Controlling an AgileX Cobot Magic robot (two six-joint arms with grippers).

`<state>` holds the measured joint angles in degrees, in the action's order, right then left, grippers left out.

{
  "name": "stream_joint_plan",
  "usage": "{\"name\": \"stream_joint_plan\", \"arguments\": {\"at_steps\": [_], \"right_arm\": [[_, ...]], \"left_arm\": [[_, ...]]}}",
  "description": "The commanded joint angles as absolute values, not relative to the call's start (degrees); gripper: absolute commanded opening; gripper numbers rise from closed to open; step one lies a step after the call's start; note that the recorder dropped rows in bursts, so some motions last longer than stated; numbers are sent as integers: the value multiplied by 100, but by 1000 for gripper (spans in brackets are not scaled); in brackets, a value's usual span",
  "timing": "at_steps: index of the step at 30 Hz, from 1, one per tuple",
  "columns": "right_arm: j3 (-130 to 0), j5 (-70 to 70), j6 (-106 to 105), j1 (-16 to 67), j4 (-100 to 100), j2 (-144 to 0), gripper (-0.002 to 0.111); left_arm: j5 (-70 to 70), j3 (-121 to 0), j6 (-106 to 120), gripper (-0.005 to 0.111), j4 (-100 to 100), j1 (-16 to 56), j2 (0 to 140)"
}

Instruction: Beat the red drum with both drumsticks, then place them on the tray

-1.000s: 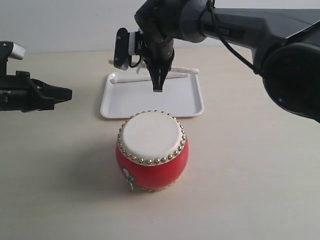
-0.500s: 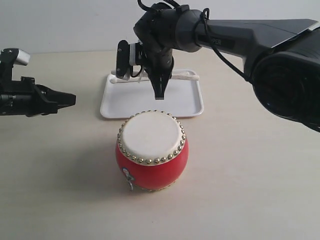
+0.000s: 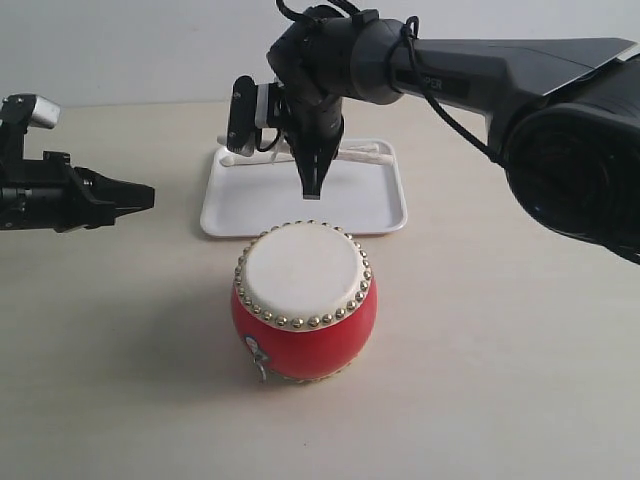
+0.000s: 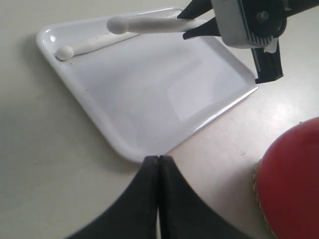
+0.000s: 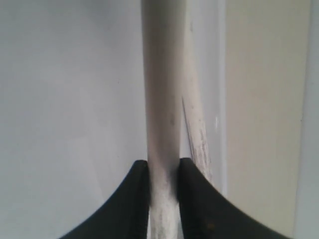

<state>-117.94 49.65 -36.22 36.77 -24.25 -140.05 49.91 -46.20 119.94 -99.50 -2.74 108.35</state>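
The red drum [image 3: 305, 315] stands upright at the table's middle, its red side also at the edge of the left wrist view [image 4: 294, 179]. Behind it lies the white tray [image 3: 350, 205]. My right gripper [image 3: 311, 182] points down over the tray's back part and is shut on one drumstick [image 5: 160, 99], whose rounded tip [image 4: 117, 24] shows near the back rim. The other drumstick [image 4: 89, 45] lies loose along that rim, right beside the held one [image 5: 197, 129]. My left gripper [image 3: 148, 196] hangs left of the tray, shut and empty [image 4: 158, 158].
The right arm [image 3: 480, 70] stretches from the right side across the back of the table to the tray. Pale bare tabletop [image 3: 500, 350] surrounds the drum. A light wall closes the far edge.
The right gripper has sunk a little toward the tray, still holding its drumstick. The left gripper has crept slightly to the right. The drum has not moved.
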Motion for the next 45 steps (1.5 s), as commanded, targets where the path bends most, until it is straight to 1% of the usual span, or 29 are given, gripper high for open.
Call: {"name": "stream_joint_plan", "arguments": {"at_steps": [1,6,10,14,18,21,22,23,24,25,26,27,28,30,31,32,33,34,38,39,45], "right_arm": [[-11837,4879,-3573,3669,-2405,-13987,15],[-11837,4879,-3573,3669,-2405,-13987,24],[-11837,4879,-3573,3669,-2415,-13987,29],[-11837,4990,-3461,3669,-2462,-13901,29],[-11837,5419,-2939,3669,-2540,-13580,28],[-11837,6070,-2148,3547,-2685,-13271,23],[-11837,6225,-1985,3486,-2675,-13194,19],[-11813,6543,-1502,3274,-2588,-13024,8],[-11778,6650,-1342,3145,-2505,-12946,3],[-11551,6797,-1006,2869,-2172,-12689,0],[-11400,6798,-873,2770,-2037,-12560,0],[-10875,6645,-719,2557,-1771,-12186,0],[-10612,6507,-707,2493,-1719,-12014,0],[-8902,5214,-267,2388,-1650,-10936,0],[-8420,4771,-166,2388,-1582,-10616,0],[-7584,3982,-64,2401,-1336,-10021,0],[-7148,3585,0,2401,-1183,-9683,0],[-6414,2916,124,2401,-1041,-9014,0],[-5001,2047,539,2401,-1041,-7748,0],[-4434,1672,608,2401,-935,-7175,0],[-2814,430,632,2401,-539,-5491,0]], "left_arm": [[5059,-4664,12008,0,-9995,-283,10849],[5059,-4664,12008,0,-9995,-283,10849],[5059,-4664,12008,0,-9995,-283,10849],[5059,-4664,12008,0,-9995,-283,10849],[5114,-4664,11984,0,-9995,-413,10687],[5331,-4500,11963,0,-9995,-566,10418],[5344,-4439,11963,0,-9995,-613,10329],[5406,-4331,11963,0,-9995,-681,10154],[5454,-4281,11937,0,-9995,-691,10057],[5548,-4222,11926,0,-9995,-691,9886],[5574,-4195,11909,0,-9995,-691,9762],[5583,-4107,11675,0,-9995,-691,9572],[5583,-4034,11604,0,-9995,-691,9470],[5484,-3803,11139,0,-9995,-691,9052],[5470,-3764,10940,0,-9995,-691,8911],[5430,-3693,10511,0,-9995,-691,8595],[5419,-3645,10292,0,-9995,-691,8414],[5407,-3511,9941,0,-9995,-691,8046],[5152,-3159,9400,0,-9995,-691,7085],[4861,-2915,9222,0,-9995,-691,6470],[3914,-1858,8847,0,-9995,-691,4428]]}}
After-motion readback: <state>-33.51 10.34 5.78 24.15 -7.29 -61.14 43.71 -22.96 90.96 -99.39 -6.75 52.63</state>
